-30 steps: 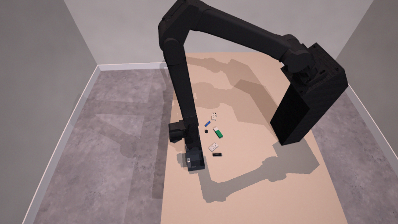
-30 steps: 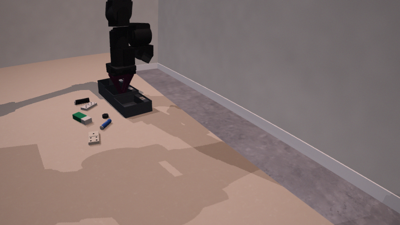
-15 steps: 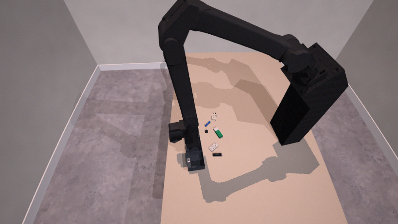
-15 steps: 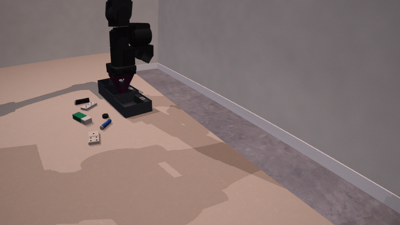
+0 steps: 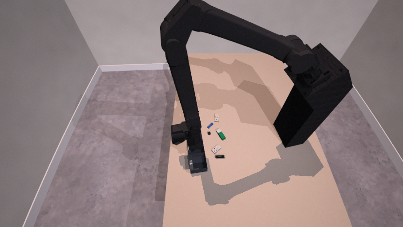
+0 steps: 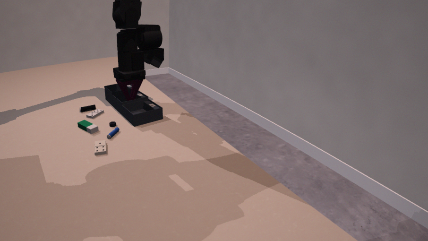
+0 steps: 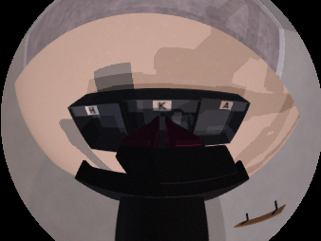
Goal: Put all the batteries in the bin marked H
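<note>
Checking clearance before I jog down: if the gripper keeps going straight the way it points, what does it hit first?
Most likely the floor of the middle bin: the gripper points straight down inside it. How much gap remains is unclear.

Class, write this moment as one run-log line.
pincer: shut, tips in bin | blue battery: on table

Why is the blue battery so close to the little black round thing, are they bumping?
Apart. In the exterior view a strip of bare table shows between the blue battery and the black round piece; the top view shows that gap too.
</note>
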{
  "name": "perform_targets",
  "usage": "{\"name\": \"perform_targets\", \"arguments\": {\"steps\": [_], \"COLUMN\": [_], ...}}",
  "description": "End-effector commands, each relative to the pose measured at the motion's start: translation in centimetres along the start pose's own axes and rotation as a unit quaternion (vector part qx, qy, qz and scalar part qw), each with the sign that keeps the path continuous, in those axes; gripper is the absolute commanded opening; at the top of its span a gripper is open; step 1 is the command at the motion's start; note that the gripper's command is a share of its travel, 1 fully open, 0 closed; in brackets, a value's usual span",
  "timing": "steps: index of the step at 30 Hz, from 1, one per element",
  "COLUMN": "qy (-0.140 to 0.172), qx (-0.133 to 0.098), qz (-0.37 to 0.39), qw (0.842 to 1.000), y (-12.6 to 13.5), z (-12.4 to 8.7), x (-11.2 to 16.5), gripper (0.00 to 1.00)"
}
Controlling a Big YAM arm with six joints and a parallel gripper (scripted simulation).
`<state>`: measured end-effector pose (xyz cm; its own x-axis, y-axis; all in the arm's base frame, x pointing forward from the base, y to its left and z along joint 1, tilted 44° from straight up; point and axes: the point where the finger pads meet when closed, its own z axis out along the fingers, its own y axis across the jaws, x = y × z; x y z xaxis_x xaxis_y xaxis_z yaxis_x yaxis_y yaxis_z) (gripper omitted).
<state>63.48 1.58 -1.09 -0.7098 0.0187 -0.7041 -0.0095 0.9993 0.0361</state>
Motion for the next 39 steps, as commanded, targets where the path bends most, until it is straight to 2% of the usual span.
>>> {"name": "perform_targets", "arguments": {"steps": [1, 21, 28, 32, 33, 39], "qy": [-0.003, -0.003, -0.004, -0.006, 0.011, 0.010], "qx": [0.001, 0.002, 0.003, 0.003, -0.001, -0.001], "qz": [0.004, 0.004, 0.004, 0.004, 0.002, 0.002], "qw": [1.000, 1.000, 1.000, 1.000, 1.000, 1.000], "y": [0.0, -0.2, -0.4, -0.4, 1.0, 3.1], "z": [-1.4, -3.5, -6.3, -6.6, -5.3, -5.3], "x": [-0.4, -0.4, -0.5, -0.8, 1.0, 0.9], "gripper": [0.09, 0.09, 0.09, 0.09, 0.09, 0.09]}}
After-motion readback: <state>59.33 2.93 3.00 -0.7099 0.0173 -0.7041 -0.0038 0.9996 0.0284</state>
